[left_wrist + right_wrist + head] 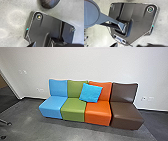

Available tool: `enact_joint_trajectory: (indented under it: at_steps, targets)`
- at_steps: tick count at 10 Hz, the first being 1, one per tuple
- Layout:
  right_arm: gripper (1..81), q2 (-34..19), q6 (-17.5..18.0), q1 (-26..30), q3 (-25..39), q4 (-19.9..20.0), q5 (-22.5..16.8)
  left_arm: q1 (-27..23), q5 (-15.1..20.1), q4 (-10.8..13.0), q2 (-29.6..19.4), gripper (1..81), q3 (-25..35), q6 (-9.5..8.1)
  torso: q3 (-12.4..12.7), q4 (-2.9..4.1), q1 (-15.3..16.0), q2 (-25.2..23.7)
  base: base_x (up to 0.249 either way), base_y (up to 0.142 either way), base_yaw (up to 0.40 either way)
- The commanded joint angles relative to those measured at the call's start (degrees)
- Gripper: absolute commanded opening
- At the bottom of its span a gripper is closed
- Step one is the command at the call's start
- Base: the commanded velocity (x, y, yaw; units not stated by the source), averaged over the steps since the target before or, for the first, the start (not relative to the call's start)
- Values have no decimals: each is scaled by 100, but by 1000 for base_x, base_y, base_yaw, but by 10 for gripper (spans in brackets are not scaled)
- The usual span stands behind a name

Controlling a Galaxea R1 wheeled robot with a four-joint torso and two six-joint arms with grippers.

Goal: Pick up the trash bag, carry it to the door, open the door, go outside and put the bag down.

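1. Trash bag: impossible to place with certainty. Might be the black, lumpy mass partly seen in the left wrist view, at its top edge; too little in sight to settle it.
2. Right tool: impossible to tell whether apart, together or clamped on anything.
3. Left tool: just as unreadable, whether apart, together or clamped on something.
4. Dark, rounded object in the left wrist view: near the robot's base, over pale grey floor. Looks glossy and creased; too cut off to identify.
5. Wheeled furniture leg: on the grey floor at far left in the head view, well apart from the seats.
6. Row of four armless seats, side by side along the wall: blue seat, green seat, orange seat and brown seat, from left to right.
7. Bright blue cushion: tilted, leaning on the backrests of the green and orange seats, across the join between them.
8. White wall: rises behind the row. Carries small pale fittings low down to the right of the seats, with more to the left.
9. White-edged opening: at left, beyond the wall's end, with darker floor inside.
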Motion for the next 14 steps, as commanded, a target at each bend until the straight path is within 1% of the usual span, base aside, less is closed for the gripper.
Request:
enact_joint_trajectory:
  at_steps: [1,4,5,6,7,8,10,11,12,13,14]
  targets:
    - [811,-369,25,147,270,187,-430,-516,717,-204,-236,811,-2,-6,0,0,362,-564,0,0,0]
    - [811,-712,25,287,630,283,-447,-841,797,-274,-245,811,-28,-6,-2,0,741,-1165,0,0,0]
    - [811,-783,17,375,745,301,-474,-956,902,-301,-236,811,-54,-6,-337,0,892,-1405,0,0,0]
    - [811,-861,25,410,876,310,-474,-1061,1060,-362,-202,811,-159,-6,-555,0,1003,-1585,0,0,0]
    - [811,-957,25,481,1025,310,-492,-1149,1201,-371,-201,811,-230,-6,-639,0,1110,-1764,0,0,0]
    - [811,-1115,25,551,1184,371,-509,-1194,1227,-379,-201,811,-239,-6,-767,0,1198,-1902,0,0,0]
    - [811,-1450,25,648,1527,424,-509,-1308,1227,-424,-149,811,-274,-14,-1148,0,1456,-2306,0,0,0]
    - [811,-1599,25,717,1684,433,-509,-1431,1236,-450,-78,811,-388,-14,-1353,0,1595,-2524,0,0,0]
    - [811,-1757,25,814,1816,485,-526,-1536,1401,-546,-26,811,-458,-6,-1546,0,1724,-2726,0,0,0]
    - [811,-1898,25,946,1966,547,-535,-1711,1579,-590,1,811,-476,-6,-1656,0,1853,-2927,0,0,0]
    - [811,-2021,25,1060,2106,556,-553,-1834,1605,-669,18,811,-476,-6,-1388,0,1982,-3130,0,0,0]
